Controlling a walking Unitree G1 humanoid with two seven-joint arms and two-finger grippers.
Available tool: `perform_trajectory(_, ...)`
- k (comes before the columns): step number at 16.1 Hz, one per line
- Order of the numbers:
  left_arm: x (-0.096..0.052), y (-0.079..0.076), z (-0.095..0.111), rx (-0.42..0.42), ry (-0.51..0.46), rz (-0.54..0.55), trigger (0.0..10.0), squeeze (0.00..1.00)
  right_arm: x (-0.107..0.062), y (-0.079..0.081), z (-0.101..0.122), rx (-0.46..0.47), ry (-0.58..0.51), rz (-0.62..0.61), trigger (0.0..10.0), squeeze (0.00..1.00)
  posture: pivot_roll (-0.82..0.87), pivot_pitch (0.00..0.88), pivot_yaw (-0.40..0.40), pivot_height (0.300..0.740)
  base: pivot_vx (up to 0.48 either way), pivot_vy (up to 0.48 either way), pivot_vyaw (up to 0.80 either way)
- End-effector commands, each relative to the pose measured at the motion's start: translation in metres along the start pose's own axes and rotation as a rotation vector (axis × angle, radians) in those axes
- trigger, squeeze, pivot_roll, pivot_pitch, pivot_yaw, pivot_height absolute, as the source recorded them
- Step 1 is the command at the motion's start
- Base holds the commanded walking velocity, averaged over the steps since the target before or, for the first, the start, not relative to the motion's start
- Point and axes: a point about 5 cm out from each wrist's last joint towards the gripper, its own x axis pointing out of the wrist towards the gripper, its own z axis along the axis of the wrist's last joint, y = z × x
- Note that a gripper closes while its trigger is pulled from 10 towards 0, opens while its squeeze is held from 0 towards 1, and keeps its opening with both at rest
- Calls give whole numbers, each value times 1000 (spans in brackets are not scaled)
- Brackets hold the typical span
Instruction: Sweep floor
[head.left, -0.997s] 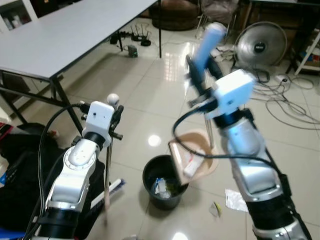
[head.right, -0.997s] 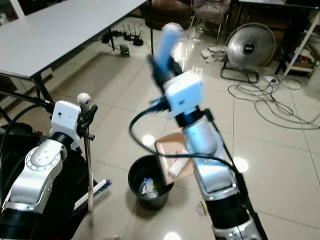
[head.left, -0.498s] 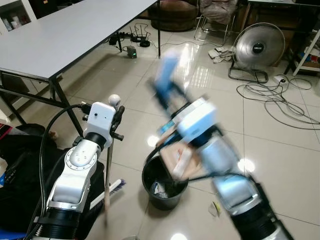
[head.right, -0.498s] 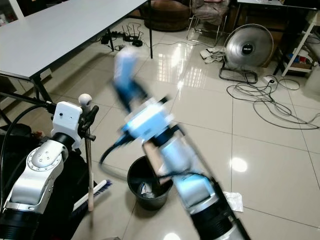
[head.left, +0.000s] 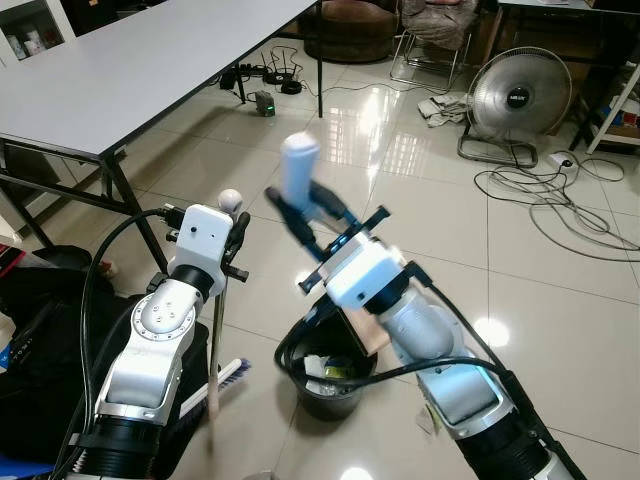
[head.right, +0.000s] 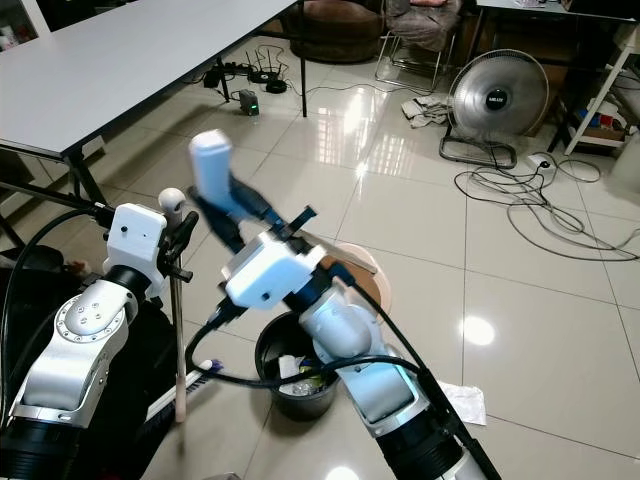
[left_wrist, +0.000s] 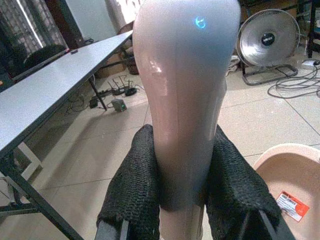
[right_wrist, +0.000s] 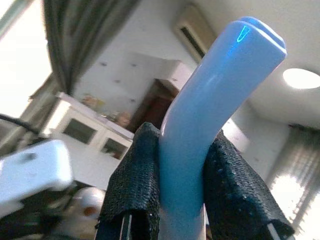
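Observation:
My left gripper (head.left: 232, 240) is shut on the pale broom handle (head.left: 216, 330), which stands upright with a round knob (head.left: 229, 198) on top and its bristles (head.left: 228, 375) on the floor. My right gripper (head.left: 305, 215) is shut on the dustpan's light blue handle (head.left: 299, 165). The tan dustpan (head.right: 360, 270) hangs tilted over a black bin (head.right: 290, 375) that has litter inside. In the left wrist view black fingers (left_wrist: 132, 185) clamp the broom handle (left_wrist: 185, 100). In the right wrist view the blue handle (right_wrist: 210, 100) points up at the ceiling.
A long grey table (head.left: 120, 70) stands at the left. A floor fan (head.left: 518, 95) and loose cables (head.left: 560, 190) lie at the back right. A white wrapper (head.right: 465, 400) lies on the tiles right of the bin. A black bag (head.left: 40, 320) sits by my left arm.
My right arm has swung to the left, with the dustpan still at the bin and the blue handle now leaning left. The left arm and broom have stayed put.

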Motion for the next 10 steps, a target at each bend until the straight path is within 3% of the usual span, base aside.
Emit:
perform_trajectory(1, -2, -2, -1, 14, 25, -27, 10000, 0, 5, -54, 7, -72, 8, -253, 10000, 0, 20, 0, 35, 740, 0, 0, 0)
perform_trajectory(2, -2, -2, -3, 13, 32, -33, 10000, 0, 3, -65, 8, -77, 20, -307, 10000, 0, 20, 0, 35, 740, 0, 0, 0)
perform_trajectory(3, -5, -3, -6, 17, 35, -40, 10000, 0, -10, -100, 5, -112, 93, -480, 10000, 0, 11, 0, 34, 740, 0, 0, 0)
perform_trajectory(4, -6, -4, -6, 22, 30, -47, 10000, 0, -18, -113, 4, -132, 133, -541, 10000, 0, 7, 0, 34, 740, 0, 0, 0)
perform_trajectory(5, -10, -7, -9, 46, 30, -74, 10000, 0, -37, -136, 1, -176, 212, -638, 10000, 0, 3, 0, 33, 740, 0, 0, 0)
perform_trajectory(6, -12, -8, -10, 57, 36, -86, 10000, 0, -44, -143, 1, -192, 239, -668, 10000, 0, 3, 0, 33, 740, 0, 0, 0)
perform_trajectory(9, -24, -9, -16, 94, 66, -128, 10000, 0, -96, -170, -13, -265, 481, -789, 10000, 0, 6, 0, 26, 740, 0, -188, 0)
perform_trajectory(10, -25, -9, -16, 101, 66, -130, 10000, 0, -99, -171, -14, -277, 501, -796, 10000, 0, 8, 0, 23, 740, 0, -292, 0)
